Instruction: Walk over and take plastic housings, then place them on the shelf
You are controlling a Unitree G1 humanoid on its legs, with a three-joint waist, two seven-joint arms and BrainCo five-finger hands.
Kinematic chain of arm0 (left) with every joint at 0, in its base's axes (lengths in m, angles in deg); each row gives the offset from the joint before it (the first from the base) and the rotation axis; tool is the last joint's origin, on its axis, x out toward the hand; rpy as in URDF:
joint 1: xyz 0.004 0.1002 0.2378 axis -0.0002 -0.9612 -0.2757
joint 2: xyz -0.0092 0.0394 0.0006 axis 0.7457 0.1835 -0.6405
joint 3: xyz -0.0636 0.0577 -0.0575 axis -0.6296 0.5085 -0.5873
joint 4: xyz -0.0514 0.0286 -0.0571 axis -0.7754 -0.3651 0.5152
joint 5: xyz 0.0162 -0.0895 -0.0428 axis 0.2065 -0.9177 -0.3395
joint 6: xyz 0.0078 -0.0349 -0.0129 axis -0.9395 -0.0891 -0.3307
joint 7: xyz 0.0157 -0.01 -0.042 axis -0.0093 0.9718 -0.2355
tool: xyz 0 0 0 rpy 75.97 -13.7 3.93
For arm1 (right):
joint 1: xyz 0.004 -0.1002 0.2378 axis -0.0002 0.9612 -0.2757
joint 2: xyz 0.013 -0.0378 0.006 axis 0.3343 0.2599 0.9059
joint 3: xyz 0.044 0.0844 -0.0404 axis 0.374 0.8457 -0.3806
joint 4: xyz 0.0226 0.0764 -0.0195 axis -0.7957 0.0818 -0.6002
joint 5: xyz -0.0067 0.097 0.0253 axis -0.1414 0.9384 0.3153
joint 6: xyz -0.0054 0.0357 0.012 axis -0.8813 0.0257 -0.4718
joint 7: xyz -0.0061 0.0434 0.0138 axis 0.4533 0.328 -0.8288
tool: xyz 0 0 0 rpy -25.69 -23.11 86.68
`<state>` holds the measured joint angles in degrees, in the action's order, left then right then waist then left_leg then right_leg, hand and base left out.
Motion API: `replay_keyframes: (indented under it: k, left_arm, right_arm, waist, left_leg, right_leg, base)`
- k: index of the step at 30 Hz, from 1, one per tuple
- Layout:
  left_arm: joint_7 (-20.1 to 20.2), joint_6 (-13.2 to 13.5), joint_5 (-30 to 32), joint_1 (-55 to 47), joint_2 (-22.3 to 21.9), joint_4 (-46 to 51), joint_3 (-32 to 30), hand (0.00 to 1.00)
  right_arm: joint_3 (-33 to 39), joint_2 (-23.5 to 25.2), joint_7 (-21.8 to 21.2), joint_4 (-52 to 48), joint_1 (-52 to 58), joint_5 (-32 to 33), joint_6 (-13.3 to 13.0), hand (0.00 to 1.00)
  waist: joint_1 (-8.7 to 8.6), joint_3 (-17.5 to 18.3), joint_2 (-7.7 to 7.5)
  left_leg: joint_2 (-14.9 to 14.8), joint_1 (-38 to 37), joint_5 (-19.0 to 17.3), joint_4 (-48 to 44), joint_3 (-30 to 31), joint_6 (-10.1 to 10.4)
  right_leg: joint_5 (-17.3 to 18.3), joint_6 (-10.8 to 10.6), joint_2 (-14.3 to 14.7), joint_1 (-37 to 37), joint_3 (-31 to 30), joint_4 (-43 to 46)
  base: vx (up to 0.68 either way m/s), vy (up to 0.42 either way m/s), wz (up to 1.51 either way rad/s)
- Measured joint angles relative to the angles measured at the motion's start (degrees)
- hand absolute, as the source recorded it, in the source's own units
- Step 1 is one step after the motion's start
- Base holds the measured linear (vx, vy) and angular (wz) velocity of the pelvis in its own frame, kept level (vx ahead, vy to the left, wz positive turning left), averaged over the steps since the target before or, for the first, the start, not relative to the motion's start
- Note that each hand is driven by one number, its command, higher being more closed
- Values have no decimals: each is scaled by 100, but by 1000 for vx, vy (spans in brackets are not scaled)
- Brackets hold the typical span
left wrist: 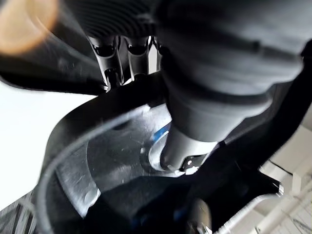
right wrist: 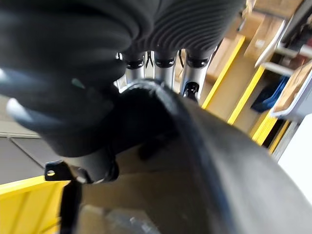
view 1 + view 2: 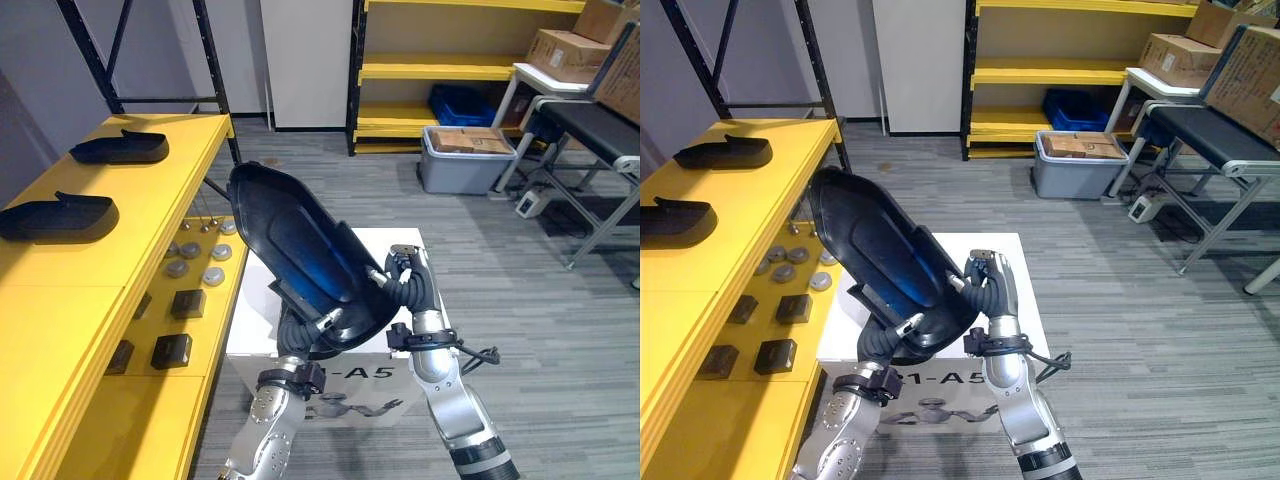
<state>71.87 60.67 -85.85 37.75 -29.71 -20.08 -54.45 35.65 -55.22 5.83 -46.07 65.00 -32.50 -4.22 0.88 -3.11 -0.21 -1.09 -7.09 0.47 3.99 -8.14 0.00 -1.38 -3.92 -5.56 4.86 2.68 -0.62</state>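
Observation:
A large glossy black plastic housing point(image 3: 295, 255) is held up tilted above a white box point(image 3: 400, 262), its narrow end pointing up and left toward the yellow shelf point(image 3: 150, 215). My left hand point(image 3: 300, 345) grips its lower edge from underneath, thumb point(image 1: 183, 146) pressed inside the shell. On the housing's right rim my right hand point(image 3: 405, 285) is closed, its fingers point(image 2: 190, 78) curled over the edge. Two more black housings point(image 3: 120, 149) point(image 3: 58, 216) lie on the shelf's top board.
A lower shelf level point(image 3: 190, 290) carries round grey parts and small black blocks. Across the grey floor stand a yellow rack point(image 3: 440, 68), a grey bin point(image 3: 462, 160) with cardboard boxes, and a metal-framed table point(image 3: 600, 130) at the right.

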Motion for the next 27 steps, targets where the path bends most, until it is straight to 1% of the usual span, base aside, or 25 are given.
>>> replay_keyframes:
  k: [1,3,4,5,6,9,10,11,13,15,16,19,20,21,22,23,25,27]
  left_arm:
    - [0,-13,4,0,5,0,-12,100]
    - [5,-55,81,0,15,1,-107,100]
    - [5,-60,90,0,15,4,-119,100]
    - [9,-66,198,-1,9,12,-146,100]
    - [20,-74,259,-5,2,21,-198,100]
    - [67,-98,664,-28,-55,188,-444,100]
    - [114,-101,884,-55,-99,334,-581,100]
    - [133,-101,935,-60,-119,386,-638,100]
    - [158,-101,1092,-139,-209,614,-838,100]
    - [194,-72,1315,-287,-303,858,-1171,100]
    - [204,-72,1344,-319,-305,868,-1238,100]
    - [246,-72,1430,-506,-325,871,-1525,100]
    - [251,-72,1437,-583,-344,872,-1647,100]
    - [251,-73,1456,-609,-358,872,-1698,100]
    - [254,-73,1553,-676,-393,898,-1773,100]
    - [261,-73,1561,-726,-412,930,-1846,100]
    - [273,-72,1655,-828,-441,966,-2013,100]
    - [298,-71,1656,-922,-471,1024,-2133,100]
  right_arm:
    - [-6,-1,-38,-4,26,115,-48,0]
    - [-52,-7,-253,-19,107,635,-204,0]
    - [-58,-6,-316,-19,119,771,-224,0]
    - [-47,-10,-438,-20,154,1096,-296,0]
    - [-30,-12,-489,-21,170,1208,-317,0]
    - [209,-14,-794,-127,333,1815,-435,0]
    - [424,-1,-951,-248,395,2232,-457,0]
    - [544,5,-992,-305,410,2371,-473,0]
    - [1031,14,-1043,-448,421,2840,-534,0]
    - [1957,23,-1067,-561,489,3386,-683,0]
    - [2159,24,-1065,-561,510,3481,-699,0]
    - [3126,38,-1000,-536,610,3922,-741,0]
    - [3448,37,-952,-484,633,4085,-809,0]
    - [3589,37,-928,-459,663,4146,-845,0]
    - [3809,25,-878,-324,750,4252,-937,0]
    - [3907,14,-862,-195,790,4305,-946,0]
    - [4143,-25,-848,504,974,4298,-918,0]
    - [4170,-95,-918,1244,1200,4274,-786,0]
  waist:
    - [2,12,-1]
    - [1,27,-2]
    - [2,27,-2]
    - [3,29,-3]
    - [4,30,-3]
    - [14,32,-2]
    - [11,32,-2]
    - [13,32,-2]
    - [10,32,-2]
    - [4,33,-1]
    - [1,33,-1]
    - [-6,33,0]
    - [-15,34,2]
    - [-14,34,2]
    - [-14,36,-1]
    - [-15,36,-1]
    - [-24,36,-1]
    - [-28,38,3]
  left_leg:
    - [0,0,0,0,1,0]
    - [4,-2,0,1,5,0]
    - [4,-2,0,1,5,0]
    - [3,-6,0,1,6,0]
    - [3,-8,0,1,7,0]
    - [2,-11,0,4,19,0]
    - [3,-11,0,10,20,0]
    - [4,-13,0,12,21,0]
    - [7,-20,0,25,22,-1]
    - [7,-23,1,35,38,-1]
    - [7,-23,1,38,40,-1]
    - [5,-22,4,57,50,-2]
    - [5,-22,4,64,49,-3]
    - [5,-22,5,69,49,-3]
    - [6,-22,6,78,50,-4]
    - [7,-22,6,80,49,-4]
    - [9,-16,6,83,51,-4]
    - [9,3,5,88,59,-4]
  right_leg:
    - [0,0,-2,1,1,0]
    - [-1,-1,-7,6,4,1]
    - [-1,-1,-7,6,4,1]
    - [-1,-2,-7,10,4,2]
    - [-1,-2,-6,13,6,2]
    - [-1,-2,-5,21,20,2]
    - [-1,-2,-6,20,23,2]
    - [-1,-2,-7,21,23,3]
    - [-1,-2,-9,22,24,3]
    - [0,-3,-10,29,51,1]
    - [1,-4,-9,28,66,0]
    - [3,-6,-6,26,90,-2]
    - [3,-7,-6,21,90,-3]
    - [3,-7,-6,18,90,-3]
    - [4,-7,-7,15,91,-3]
    - [4,-8,-8,14,91,-3]
    - [6,-11,-11,8,92,-4]
    - [8,-13,-10,-9,98,-5]
  base:
    - [0,0,0]
    - [0,0,0]
    - [-32,17,0]
    - [0,0,0]
    - [0,0,0]
    - [0,0,0]
    - [0,0,0]
    - [0,0,0]
    - [0,0,0]
    - [0,0,0]
    - [0,0,0]
    - [0,0,0]
    - [0,0,0]
    - [0,0,0]
    - [0,0,0]
    - [0,0,0]
    - [0,0,0]
    - [0,0,0]
